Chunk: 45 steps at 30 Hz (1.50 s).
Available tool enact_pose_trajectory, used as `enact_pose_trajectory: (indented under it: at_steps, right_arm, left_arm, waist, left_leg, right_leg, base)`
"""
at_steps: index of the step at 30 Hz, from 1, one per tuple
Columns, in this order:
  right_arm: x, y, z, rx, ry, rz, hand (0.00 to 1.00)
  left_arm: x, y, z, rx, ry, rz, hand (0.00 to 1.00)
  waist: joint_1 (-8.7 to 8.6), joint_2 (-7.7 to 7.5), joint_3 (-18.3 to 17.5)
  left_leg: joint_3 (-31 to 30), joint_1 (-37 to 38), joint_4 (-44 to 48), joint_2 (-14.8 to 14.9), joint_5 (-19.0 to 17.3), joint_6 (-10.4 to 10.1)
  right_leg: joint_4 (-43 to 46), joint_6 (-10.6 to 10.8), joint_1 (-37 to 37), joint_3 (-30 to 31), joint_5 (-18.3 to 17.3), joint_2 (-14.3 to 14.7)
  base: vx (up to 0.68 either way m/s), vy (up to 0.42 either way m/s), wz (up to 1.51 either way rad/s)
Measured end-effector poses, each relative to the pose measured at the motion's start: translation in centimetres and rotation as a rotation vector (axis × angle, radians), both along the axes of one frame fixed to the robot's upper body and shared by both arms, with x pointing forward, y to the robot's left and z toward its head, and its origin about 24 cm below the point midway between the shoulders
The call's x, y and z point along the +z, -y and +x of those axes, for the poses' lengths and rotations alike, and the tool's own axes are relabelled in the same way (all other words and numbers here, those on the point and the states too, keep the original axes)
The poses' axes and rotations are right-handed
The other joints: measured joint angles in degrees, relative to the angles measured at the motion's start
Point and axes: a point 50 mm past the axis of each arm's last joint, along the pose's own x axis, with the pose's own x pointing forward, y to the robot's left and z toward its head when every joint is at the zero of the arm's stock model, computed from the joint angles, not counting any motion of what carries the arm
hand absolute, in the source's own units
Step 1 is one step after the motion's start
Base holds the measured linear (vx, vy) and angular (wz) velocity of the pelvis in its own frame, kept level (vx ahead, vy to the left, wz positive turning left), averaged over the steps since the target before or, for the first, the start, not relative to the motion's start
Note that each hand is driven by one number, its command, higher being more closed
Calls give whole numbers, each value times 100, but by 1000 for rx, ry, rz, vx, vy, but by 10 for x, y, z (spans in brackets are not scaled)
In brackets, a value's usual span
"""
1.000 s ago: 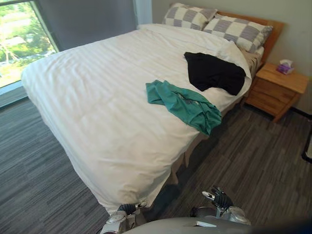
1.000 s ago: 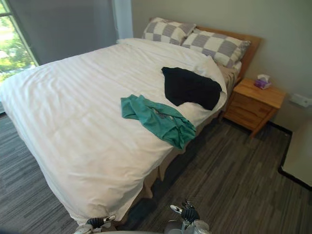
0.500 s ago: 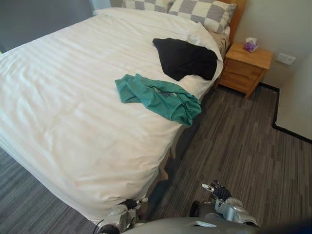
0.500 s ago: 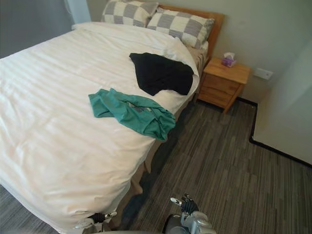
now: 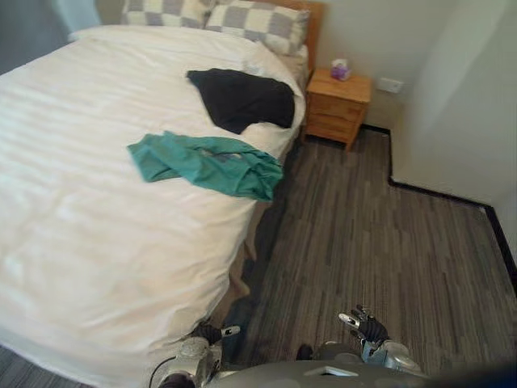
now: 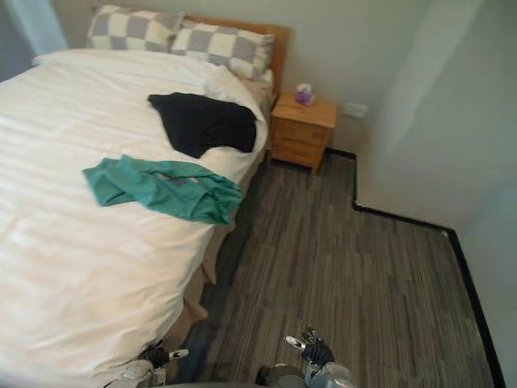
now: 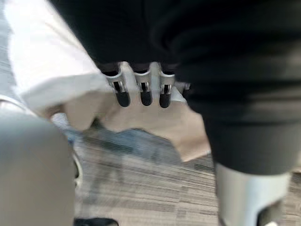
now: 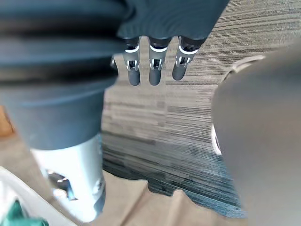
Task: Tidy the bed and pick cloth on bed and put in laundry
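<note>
teal cloth and black cloth lie on the bed

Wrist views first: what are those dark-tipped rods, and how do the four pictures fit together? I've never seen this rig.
Those are the fingers of a humanoid robot's two hands, filmed by a camera on each wrist: the left hand and the right hand, both relaxed and empty. The other two pictures come from the robot's head, looking down. They show a bed with a green cloth near its edge and a black cloth nearer the pillows, and a wooden nightstand beside it.
</note>
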Motion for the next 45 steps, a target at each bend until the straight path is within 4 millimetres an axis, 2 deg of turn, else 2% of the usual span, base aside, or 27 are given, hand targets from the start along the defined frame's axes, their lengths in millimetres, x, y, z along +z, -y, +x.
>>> enact_pose_trajectory:
  at_steps: [2,4,6,7,8,9,11,12,19,25,26,27,28,29,31,32,33,34,35,37,39,41,43,45]
  right_arm:
    - [2,9,1,-2,5,-16,0]
    - [2,9,-1,-13,13,-14,0]
    - [1,10,-5,-68,23,4,0]
    - [2,12,-6,-147,40,28,0]
    - [2,14,-9,-187,41,37,0]
    - [-1,12,-15,-247,28,68,0]
    - [-3,12,-22,-288,17,79,0]
    - [-4,14,-32,-315,1,77,0]
    - [-5,15,-33,-315,2,70,0]
    - [-4,18,-42,-313,18,38,0]
    - [-5,19,-46,-315,19,38,0]
    - [-5,19,-50,-308,18,34,0]
    - [-4,20,-51,-284,24,27,0]
    - [-4,19,-50,-256,28,22,0]
    - [-4,21,-54,-246,24,17,0]
    - [-4,22,-57,-249,22,15,0]
    - [-4,22,-59,-245,20,15,0]
    - [-3,26,-58,-246,24,5,0]
    - [-3,27,-59,-246,22,2,0]
    - [-2,26,-56,-241,27,3,0]
    - [-1,23,-50,-220,44,3,0]
    - [1,20,-45,-201,68,2,0]
    - [1,18,-47,-190,67,-4,0]
    - [1,18,-49,-184,69,-15,0]
  left_arm:
    - [1,2,0,7,26,-10,0]
    - [1,-1,-2,4,31,-4,0]
    - [0,-1,-4,-4,23,-7,0]
    - [-2,2,-6,-11,2,-17,0]
    - [-2,4,-4,-25,-1,-27,0]
    - [-1,6,-2,-22,-4,-42,0]
    - [-2,6,-1,-9,-12,-60,0]
    - [-5,9,-6,14,-71,-86,0]
    - [-5,8,-6,20,-58,-90,0]
    - [-3,6,-8,128,48,-145,0]
    - [-3,3,-11,179,73,-153,0]
    - [-3,2,-13,215,94,-159,0]
    - [-4,-2,-24,287,109,-160,0]
    - [-2,-13,-28,358,142,-139,0]
    - [-2,-16,-33,390,147,-130,0]
    - [-3,-15,-39,402,142,-127,0]
    - [-3,-15,-40,399,142,-127,0]
    - [-3,-12,-41,399,140,-132,0]
    - [-4,-10,-43,399,135,-136,0]
    - [-5,-6,-48,408,124,-144,0]
    - [-4,-7,-46,415,138,-147,0]
    - [-3,-9,-45,435,154,-151,0]
    - [-1,-10,-42,450,170,-154,0]
    - [-1,-9,-42,455,172,-158,0]
  waist:
    - [-19,219,97]
    - [-14,241,87]
    - [-19,285,14]
    - [-137,346,-107]
    - [-183,348,-114]
    - [-137,220,-72]
    - [-58,217,-68]
    - [-31,157,-89]
    - [-32,158,-86]
    - [-38,161,-41]
    - [-41,177,-33]
    - [-54,222,-25]
    - [-33,281,-63]
    - [3,241,-41]
    - [-25,272,-24]
    - [-10,273,12]
    - [-1,244,59]
    - [59,328,66]
    - [71,354,77]
    - [87,360,87]
    - [102,314,92]
    - [101,248,131]
    - [136,167,176]
    - [131,180,170]
  left_leg:
    - [-446,-144,269,-204,-34,26]
    - [-580,-209,194,-293,-53,59]
    - [-547,-132,-305,-242,-87,85]
    - [-599,34,-930,-202,-255,35]
    - [-607,61,-1121,-189,-335,29]
    - [-559,65,-1214,-222,-280,-7]
    - [-536,122,-1295,-242,-254,-34]
    - [-874,521,-1695,-450,-71,-113]
    - [-875,519,-1696,-452,-71,-113]
    - [-828,498,-1684,-385,-156,-190]
    - [-766,467,-1580,-298,-289,-315]
    - [-673,386,-1395,-179,-429,-544]
    - [-542,178,-893,69,-596,-879]
    - [-552,-473,582,316,-523,-794]
    - [-789,-1111,1936,571,-75,-696]
    - [-1030,-1446,2774,644,567,-505]
    - [-1218,-1700,3254,630,733,-493]
    - [-1337,-1863,3460,500,360,-447]
    - [-1334,-1907,3411,433,232,-440]
    - [-1288,-1921,2603,172,-102,-367]
    - [-1115,-1957,1750,-30,-165,-289]
    - [-861,-1977,772,-252,-36,-112]
    - [-328,-1980,-284,-494,375,44]
    - [130,-1992,-703,-491,709,146]
  right_leg:
    - [-228,26,-1,272,17,112]
    - [-533,114,66,361,102,206]
    - [-620,69,51,311,309,343]
    - [-744,-16,-8,137,536,450]
    - [-799,-65,-31,107,624,490]
    - [-869,-75,-30,115,758,468]
    - [-981,-162,16,110,858,477]
    - [-1476,-36,467,93,1014,392]
    - [-1476,-35,465,83,1014,390]
    - [-1477,-44,452,66,995,436]
    - [-1476,-81,432,68,953,491]
    - [-1474,-133,405,48,897,560]
    - [-1279,-271,338,-150,779,690]
    - [-826,-383,87,-267,499,675]
    - [-704,-468,83,-262,345,702]
    - [-683,-501,259,-135,267,710]
    - [-624,-463,360,22,197,708]
    - [-584,-509,488,209,164,691]
    - [-603,-506,528,259,165,678]
    - [-715,-460,785,525,139,675]
    - [-823,-374,865,700,27,668]
    - [-833,-357,912,795,-63,617]
    - [-888,-226,1054,811,-172,447]
    - [-917,-95,1128,815,-359,379]
  base:
    - [-16,-53,-125]
    - [20,8,-96]
    - [24,29,-37]
    - [50,67,8]
    - [81,95,21]
    - [52,83,4]
    - [53,56,-10]
    - [0,0,0]
    - [0,0,0]
    - [0,0,-1]
    - [-1,-6,-12]
    - [30,-43,-32]
    - [121,-64,-62]
    - [138,-132,-62]
    - [113,-134,-30]
    - [179,-94,-25]
    - [274,-92,-56]
    - [240,-61,-64]
    - [222,-59,-76]
    - [187,-34,-62]
    - [181,21,-48]
    - [199,53,-23]
    - [263,83,-1]
    - [284,154,2]
